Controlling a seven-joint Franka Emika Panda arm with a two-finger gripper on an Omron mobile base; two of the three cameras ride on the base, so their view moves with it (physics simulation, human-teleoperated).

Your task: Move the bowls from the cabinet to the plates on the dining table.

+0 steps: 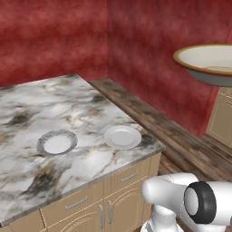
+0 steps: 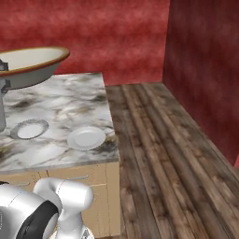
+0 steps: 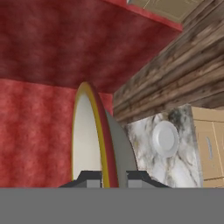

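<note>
My gripper (image 3: 113, 178) is shut on the rim of a shallow bowl (image 3: 94, 135) with a tan-gold edge and a cream inside. The bowl (image 1: 205, 63) hangs high in the air, in front of the dining table (image 1: 27, 113), and it looms at the upper left of the right base view (image 2: 28, 67). Two small pale plates lie near the table's front right corner. One has a patterned rim (image 1: 56, 142) (image 2: 29, 129) and the other is plain white (image 1: 122, 137) (image 2: 86, 137) (image 3: 165, 138). Both plates are bare. The cabinet is out of view.
Tan drawer fronts with silver handles (image 1: 129, 176) run under the marble top. Dark wooden floor (image 2: 163, 154) stretches right of the table to red walls (image 2: 200, 70). A tan panelled unit (image 1: 222, 118) stands against the wall at far right.
</note>
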